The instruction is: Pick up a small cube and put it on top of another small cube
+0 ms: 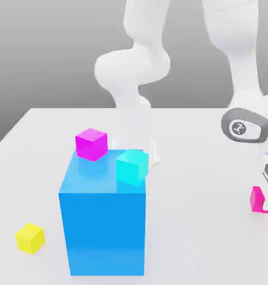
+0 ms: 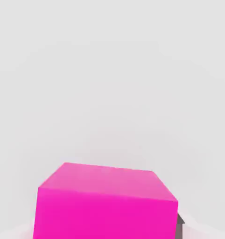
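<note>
Small hot-pink cube point(image 1: 257, 199) at the right edge of the exterior view, low on the white counter point(image 1: 203, 222), partly cut off by the frame. Large in the hand view point(image 2: 105, 203), at the lower centre. Pincer point(image 1: 267, 178) directly around it at the far right; released or clenched, cannot tell. Toward centre-left, big blue block point(image 1: 103, 222), carrying a magenta cube point(image 1: 92, 144) and a cyan cube point(image 1: 132, 166) on top. Yellow cube point(image 1: 30, 238) at lower left, well apart.
</note>
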Tool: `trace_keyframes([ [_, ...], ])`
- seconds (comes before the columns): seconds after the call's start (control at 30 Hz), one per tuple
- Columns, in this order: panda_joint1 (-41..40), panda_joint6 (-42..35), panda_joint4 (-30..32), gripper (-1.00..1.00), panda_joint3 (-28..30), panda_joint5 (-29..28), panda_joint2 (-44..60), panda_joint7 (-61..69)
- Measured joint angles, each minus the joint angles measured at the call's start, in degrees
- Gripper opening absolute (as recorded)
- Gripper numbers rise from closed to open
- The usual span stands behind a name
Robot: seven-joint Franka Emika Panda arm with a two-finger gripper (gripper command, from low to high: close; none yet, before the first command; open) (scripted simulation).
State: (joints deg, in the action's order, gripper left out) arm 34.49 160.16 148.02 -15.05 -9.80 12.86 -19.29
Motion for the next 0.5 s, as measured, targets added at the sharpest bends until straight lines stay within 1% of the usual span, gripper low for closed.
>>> trace_keyframes([
  [0.03, -0.79, -1.88, 0.08, -1.0, -0.09, 1.56, -2.06, 0.79],
  [0.1, -3.23, -6.5, -0.78, -1.0, 1.77, 3.92, -6.05, 0.81],
  [0.2, -10.3, -13.82, -2.47, -1.0, 4.88, 6.07, -11.89, -0.57],
  [0.33, -16.62, -23.73, -4.88, -1.0, 8.57, 7.73, -19.54, -3.4],
  [0.5, -23.61, -36.18, -7.93, -1.0, 14.89, 8.32, -28.97, -8.04],
])
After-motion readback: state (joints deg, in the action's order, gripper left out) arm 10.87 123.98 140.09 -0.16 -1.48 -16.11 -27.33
